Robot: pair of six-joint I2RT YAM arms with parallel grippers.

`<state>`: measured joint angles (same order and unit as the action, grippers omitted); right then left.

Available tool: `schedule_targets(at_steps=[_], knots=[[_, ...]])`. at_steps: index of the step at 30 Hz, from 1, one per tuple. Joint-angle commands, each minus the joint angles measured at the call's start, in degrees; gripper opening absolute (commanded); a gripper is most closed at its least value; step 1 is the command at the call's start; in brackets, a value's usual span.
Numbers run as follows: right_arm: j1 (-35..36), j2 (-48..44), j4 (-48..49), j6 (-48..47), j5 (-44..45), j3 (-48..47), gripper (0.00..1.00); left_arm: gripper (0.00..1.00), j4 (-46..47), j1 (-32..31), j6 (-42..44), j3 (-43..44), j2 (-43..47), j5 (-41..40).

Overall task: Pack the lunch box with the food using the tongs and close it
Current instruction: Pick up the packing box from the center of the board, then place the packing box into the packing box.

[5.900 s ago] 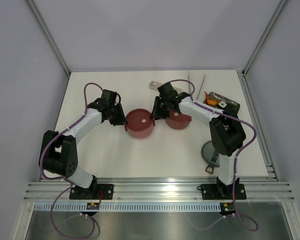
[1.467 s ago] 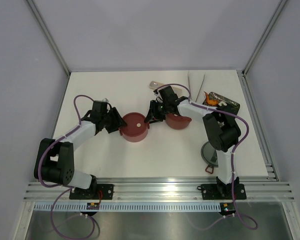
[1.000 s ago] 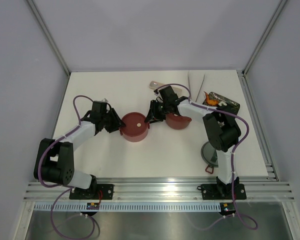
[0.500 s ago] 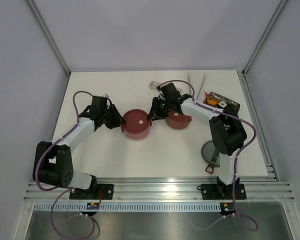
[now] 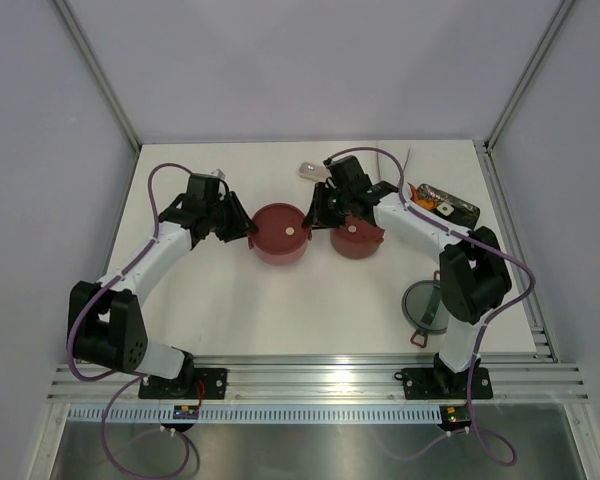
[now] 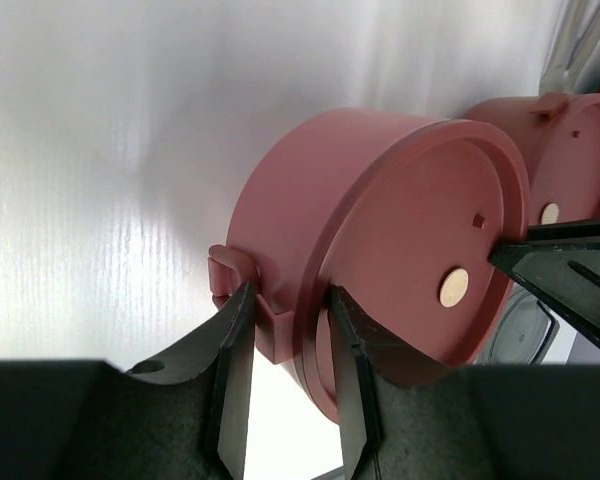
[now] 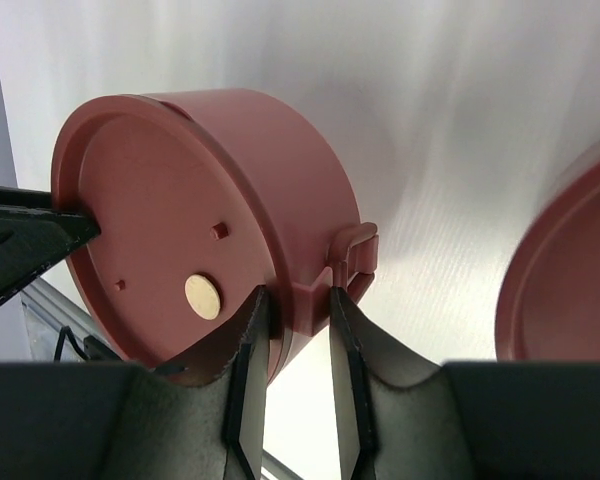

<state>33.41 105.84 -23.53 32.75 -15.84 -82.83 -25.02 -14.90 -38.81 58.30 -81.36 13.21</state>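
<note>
A lidded maroon bowl (image 5: 283, 233) of the lunch box hangs between both arms. My left gripper (image 5: 242, 228) is shut on its left rim and side tab (image 6: 242, 292), and my right gripper (image 5: 318, 222) is shut on the opposite tab (image 7: 352, 250). The flat lid (image 6: 420, 250) with its brass stud faces the wrist cameras. A second lidded maroon bowl (image 5: 357, 240) stands just to the right. The food (image 5: 422, 198), orange pieces and a white one, lies on the black tray (image 5: 460, 212). The tongs (image 5: 408, 160) lie at the back, partly hidden by the right arm.
The grey round top lid (image 5: 425, 303) with a red latch lies by the right arm's base. A pale beige cutlery case (image 5: 310, 170) pokes out behind the right gripper. White walls close in the table at the back and both sides.
Both arms have carried the left bowl up. Both pairs of jaws are closed on its tabs.
</note>
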Motion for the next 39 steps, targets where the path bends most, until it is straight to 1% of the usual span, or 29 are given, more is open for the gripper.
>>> schedule_targets(at_steps=[1,7,11,13,20,27,30,35,39], knots=[[0.96,-6.34,4.11,1.52,-1.66,-4.19,0.00,0.00,1.82,-2.77,0.22,6.02,-0.90,4.10],[-1.32,-10.56,2.52,3.54,1.60,-2.69,0.00,0.00,-0.91,-5.32,1.36,12.62,-4.15,4.28],[-3.43,-12.50,-0.02,2.76,3.61,-2.52,0.00,0.00,-1.61,-7.51,1.28,16.39,-6.61,4.80],[-4.22,-14.17,-0.55,2.41,4.67,-1.90,0.00,0.00,-2.23,-8.22,1.28,19.81,-8.89,5.24],[-8.88,-19.62,-3.35,1.79,7.39,1.09,0.00,0.00,-3.72,-13.84,1.19,30.71,-16.35,6.03],[-13.10,-23.05,-6.44,-0.06,10.82,3.64,0.00,0.00,-3.72,-17.18,0.22,38.45,-23.83,7.44],[-14.51,-23.40,-7.41,-1.11,11.35,4.08,0.00,0.00,-3.90,-17.80,-0.30,41.27,-27.17,8.67],[-15.83,-23.49,-8.73,-2.43,13.46,5.04,0.00,0.00,-3.64,-18.59,-0.66,42.94,-29.73,9.37],[-17.15,-23.31,-8.55,-2.78,13.46,6.27,0.00,0.00,-3.29,-18.94,-0.74,43.21,-31.49,9.64]])
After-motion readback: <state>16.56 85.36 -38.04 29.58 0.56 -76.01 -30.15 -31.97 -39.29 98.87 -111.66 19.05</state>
